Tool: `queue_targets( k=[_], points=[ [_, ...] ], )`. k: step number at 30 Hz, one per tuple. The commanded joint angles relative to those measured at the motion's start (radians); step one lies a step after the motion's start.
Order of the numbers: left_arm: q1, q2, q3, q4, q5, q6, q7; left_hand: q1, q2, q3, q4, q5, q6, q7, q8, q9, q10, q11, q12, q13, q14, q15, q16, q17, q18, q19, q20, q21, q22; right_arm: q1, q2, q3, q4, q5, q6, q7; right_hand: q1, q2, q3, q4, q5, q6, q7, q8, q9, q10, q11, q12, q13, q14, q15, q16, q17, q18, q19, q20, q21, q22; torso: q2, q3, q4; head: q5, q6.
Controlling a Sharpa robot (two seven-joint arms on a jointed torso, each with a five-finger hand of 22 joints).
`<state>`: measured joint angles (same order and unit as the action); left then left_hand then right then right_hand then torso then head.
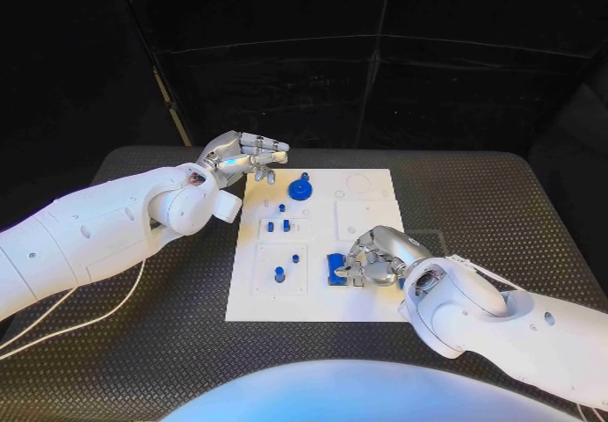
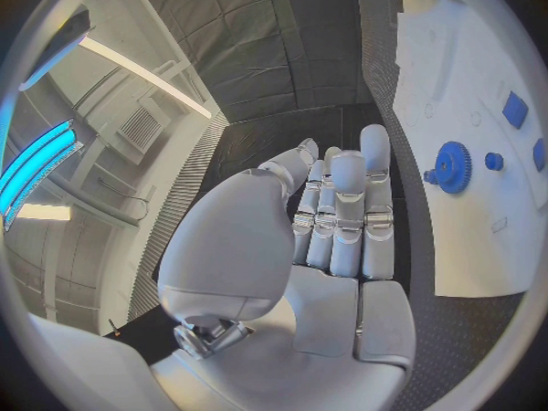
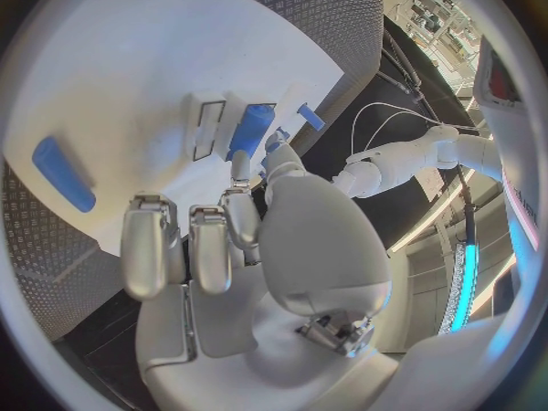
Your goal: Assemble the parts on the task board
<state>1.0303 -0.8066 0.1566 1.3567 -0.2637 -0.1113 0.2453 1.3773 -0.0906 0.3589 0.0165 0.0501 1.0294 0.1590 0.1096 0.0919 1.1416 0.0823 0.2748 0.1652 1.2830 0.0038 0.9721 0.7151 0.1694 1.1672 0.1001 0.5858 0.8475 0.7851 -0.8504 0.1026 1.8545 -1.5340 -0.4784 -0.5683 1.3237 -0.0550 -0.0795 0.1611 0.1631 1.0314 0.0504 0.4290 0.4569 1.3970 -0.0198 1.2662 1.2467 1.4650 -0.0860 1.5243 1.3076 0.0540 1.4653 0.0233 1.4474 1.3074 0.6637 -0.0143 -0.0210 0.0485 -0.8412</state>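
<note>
The white task board lies mid-table. My right hand hovers low over its near right part, fingers curled. Its thumb and a finger are just beside the near end of a blue block, which sits beside a rectangular slot in the right wrist view. My left hand is at the board's far left corner with its fingers stretched flat and holding nothing. A blue gear stands on the board just right of that hand.
Several small blue pegs stand in the board's left column. A small blue part lies just right of my left fingertips. A long blue piece lies on the board beside my right hand. Black table surrounds the board.
</note>
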Motion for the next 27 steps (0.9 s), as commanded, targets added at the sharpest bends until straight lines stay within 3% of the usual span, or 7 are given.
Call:
queue_targets(
  k=[1,8,15,23,27],
  points=[
    [0.001,0.001,0.001,0.0,0.004,0.01,0.0,-0.007,0.004,-0.006,-0.001,-0.002,-0.005,0.002,-0.005,-0.001,-0.006,0.003,0.002,0.001,-0.004,0.002,-0.006,-0.001,0.012,0.0,0.007,-0.004,-0.001,0.001,0.004,0.001,-0.005,-0.018,0.006,0.002,0.011,0.003,0.0,-0.007,-0.005,0.002,-0.005,0.005,0.001,0.001,-0.008,-0.001,0.001,0.086,-0.006,0.002,0.165,-0.008,0.027,-0.008,0.004,0.041,0.001,-0.0001,-0.0011,-0.001,-0.001],
    [0.001,0.002,0.001,0.001,0.004,0.011,-0.001,-0.007,0.004,-0.006,-0.001,-0.002,-0.005,0.002,-0.005,-0.001,-0.006,0.003,0.002,0.001,-0.004,0.002,-0.006,-0.001,0.012,0.0,0.007,-0.004,-0.001,0.001,0.014,0.001,-0.018,-0.021,0.001,0.011,0.017,0.008,0.004,-0.012,-0.008,0.005,-0.007,0.006,0.003,0.003,-0.01,0.001,0.004,0.086,-0.007,0.002,0.167,-0.008,0.028,-0.009,0.005,0.043,0.001,0.0002,0.0011,-0.003,-0.003],
    [0.001,-0.001,0.001,0.0,0.004,0.009,-0.001,-0.007,0.004,-0.006,-0.001,-0.002,-0.005,0.002,-0.005,-0.001,-0.006,0.003,0.002,0.001,-0.004,0.002,-0.006,-0.001,0.012,0.0,0.007,-0.004,-0.001,0.001,-0.005,0.001,-0.006,-0.022,-0.043,0.055,0.022,0.008,0.005,-0.02,-0.007,0.001,-0.006,0.003,0.002,0.004,-0.01,0.001,0.005,0.086,-0.008,0.002,0.167,-0.008,0.027,-0.009,0.004,0.042,-0.001,0.0003,-0.0017,-0.003,-0.002],
    [0.001,-0.004,0.001,0.0,0.004,0.006,0.0,-0.007,0.004,-0.006,-0.001,-0.002,-0.005,0.002,-0.005,-0.001,-0.006,0.003,0.002,0.001,-0.004,0.002,-0.006,-0.001,0.012,0.0,0.007,-0.004,-0.001,0.007,-0.108,0.003,0.026,0.182,-0.126,0.133,-0.002,0.015,0.0,-0.007,0.023,-0.024,0.007,-0.024,-0.009,-0.007,0.001,-0.018,-0.009,0.085,0.0,0.0,0.164,-0.006,0.024,-0.004,-0.001,0.033,-0.002,-0.0015,-0.002,-0.009,0.003],
    [0.001,-0.005,0.001,-0.001,0.004,0.004,-0.001,-0.007,0.004,-0.006,-0.001,-0.002,-0.005,0.002,-0.005,-0.001,-0.006,0.003,0.002,0.001,-0.004,0.002,-0.006,-0.001,0.012,0.0,0.007,-0.004,-0.001,0.012,-0.17,0.005,0.048,0.245,-0.123,0.179,-0.006,0.014,-0.002,-0.006,0.027,-0.027,0.01,-0.03,-0.011,-0.01,0.003,-0.022,-0.012,0.085,0.002,-0.001,0.162,-0.006,0.023,-0.003,-0.003,0.031,-0.001,0.0015,-0.0026,-0.012,0.007]
  ],
)
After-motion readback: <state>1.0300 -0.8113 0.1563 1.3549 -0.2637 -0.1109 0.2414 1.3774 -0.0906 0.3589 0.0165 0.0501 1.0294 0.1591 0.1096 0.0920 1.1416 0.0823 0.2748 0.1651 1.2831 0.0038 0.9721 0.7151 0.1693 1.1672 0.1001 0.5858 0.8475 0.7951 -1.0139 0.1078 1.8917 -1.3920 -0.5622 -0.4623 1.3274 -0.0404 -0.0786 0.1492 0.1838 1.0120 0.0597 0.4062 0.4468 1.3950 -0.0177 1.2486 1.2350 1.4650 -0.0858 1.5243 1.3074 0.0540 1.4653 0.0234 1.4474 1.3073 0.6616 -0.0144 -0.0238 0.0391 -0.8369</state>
